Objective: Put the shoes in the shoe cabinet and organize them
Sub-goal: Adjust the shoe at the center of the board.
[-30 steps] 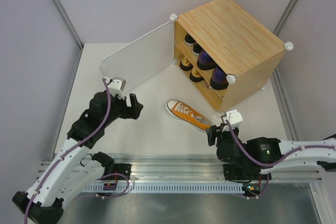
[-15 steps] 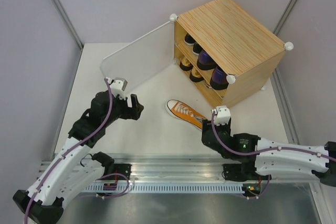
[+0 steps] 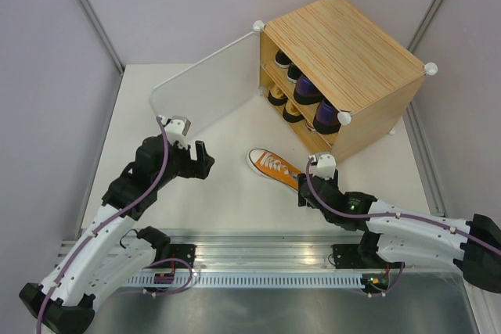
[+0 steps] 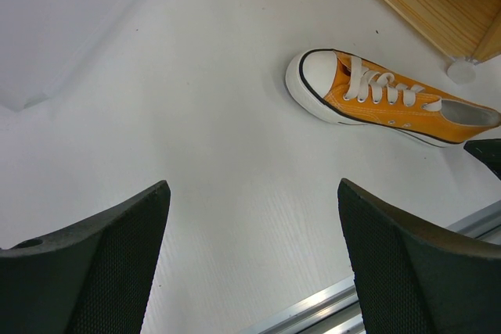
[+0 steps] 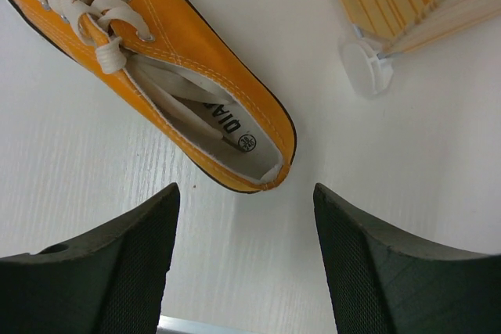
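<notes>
**Orange sneaker (image 3: 276, 167) loose on the counter (image 3: 227, 197), nothing gripped**

Your right fingers (image 5: 102, 263) stand wide apart and empty, just short of the sneaker's heel without touching it. The shoe lies flat, toe toward 10 o'clock. The shoe cabinet (image 3: 344, 48) sits at its 1 o'clock with the door (image 3: 207, 91) swung open and purple loafers (image 3: 309, 90) on the upper shelf. Your left fingers (image 4: 86, 271), at the sneaker's 9 o'clock, gape wide over bare counter, holding nothing.

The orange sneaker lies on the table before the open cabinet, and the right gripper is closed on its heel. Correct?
No. The right wrist view shows the right gripper open, hovering just short of the orange sneaker, not gripping its heel. The rest holds.
</notes>
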`<action>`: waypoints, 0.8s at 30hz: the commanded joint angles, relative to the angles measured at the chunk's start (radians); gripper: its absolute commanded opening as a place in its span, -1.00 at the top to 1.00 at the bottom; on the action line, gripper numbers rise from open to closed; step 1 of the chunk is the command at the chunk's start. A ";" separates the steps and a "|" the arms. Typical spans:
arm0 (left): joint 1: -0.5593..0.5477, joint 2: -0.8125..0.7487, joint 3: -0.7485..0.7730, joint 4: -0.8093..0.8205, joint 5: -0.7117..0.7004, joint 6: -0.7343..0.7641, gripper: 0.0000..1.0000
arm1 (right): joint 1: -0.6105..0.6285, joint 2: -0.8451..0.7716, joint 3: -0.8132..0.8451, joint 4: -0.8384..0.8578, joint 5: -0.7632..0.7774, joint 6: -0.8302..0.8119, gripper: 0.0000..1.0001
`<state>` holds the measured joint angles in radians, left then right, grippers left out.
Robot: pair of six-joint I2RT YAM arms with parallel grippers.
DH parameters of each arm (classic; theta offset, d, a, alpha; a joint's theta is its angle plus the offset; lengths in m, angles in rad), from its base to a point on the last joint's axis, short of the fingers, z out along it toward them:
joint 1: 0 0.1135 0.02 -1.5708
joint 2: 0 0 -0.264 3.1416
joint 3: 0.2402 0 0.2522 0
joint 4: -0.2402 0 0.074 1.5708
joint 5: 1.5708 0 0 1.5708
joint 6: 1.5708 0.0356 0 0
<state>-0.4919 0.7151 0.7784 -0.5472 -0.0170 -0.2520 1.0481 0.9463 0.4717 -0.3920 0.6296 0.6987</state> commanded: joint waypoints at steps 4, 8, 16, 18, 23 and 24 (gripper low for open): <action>0.004 0.014 0.007 0.007 0.037 0.036 -0.79 | -0.039 0.019 -0.018 0.146 -0.070 -0.091 -0.47; 0.006 0.014 0.009 0.007 0.042 0.036 -0.80 | -0.063 0.051 -0.028 0.203 -0.096 -0.133 -0.40; 0.006 0.017 0.009 0.006 0.057 0.036 -0.80 | -0.065 0.094 -0.015 0.246 -0.209 -0.191 0.28; 0.006 0.015 0.009 0.006 0.057 0.036 -0.80 | -0.063 0.083 0.002 0.234 -0.225 -0.195 0.37; 0.006 0.011 0.009 0.006 0.058 0.036 -0.80 | -0.036 0.069 0.054 0.205 -0.269 -0.217 0.36; 0.006 0.009 0.009 0.004 0.058 0.036 -0.80 | -0.025 0.081 0.077 0.205 -0.278 -0.219 0.32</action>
<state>-0.4919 0.7311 0.7784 -0.5480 0.0162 -0.2447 0.9955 1.0306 0.4683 -0.2207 0.4171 0.5011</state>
